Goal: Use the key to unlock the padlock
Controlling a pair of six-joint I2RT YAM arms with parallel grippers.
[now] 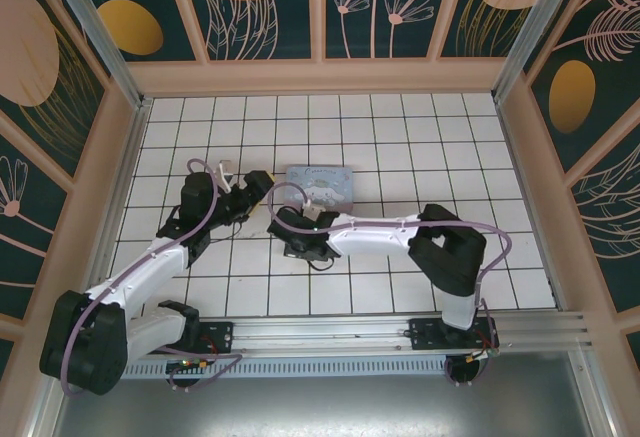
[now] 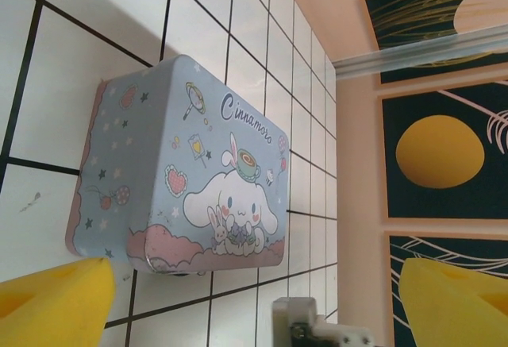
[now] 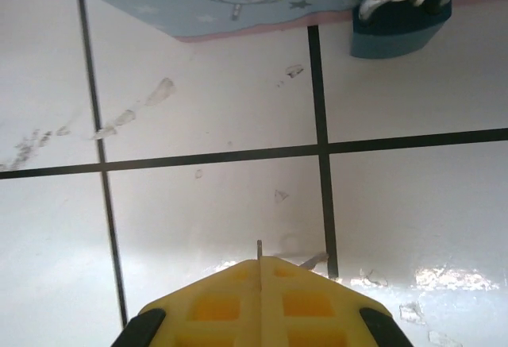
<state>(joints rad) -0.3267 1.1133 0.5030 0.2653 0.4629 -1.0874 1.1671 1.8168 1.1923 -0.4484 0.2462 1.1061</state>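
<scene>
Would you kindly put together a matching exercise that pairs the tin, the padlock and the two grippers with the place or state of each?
Things:
1. pastel blue cartoon tin
2. small teal padlock with silver shackle
3. left gripper
4. right gripper

Places or states:
A. jaws pressed shut
B. lying flat on the white tiles
C. jaws wide apart
D. at the tin's edge

Pairs: 1-B; 2-D; 3-C; 4-A
</scene>
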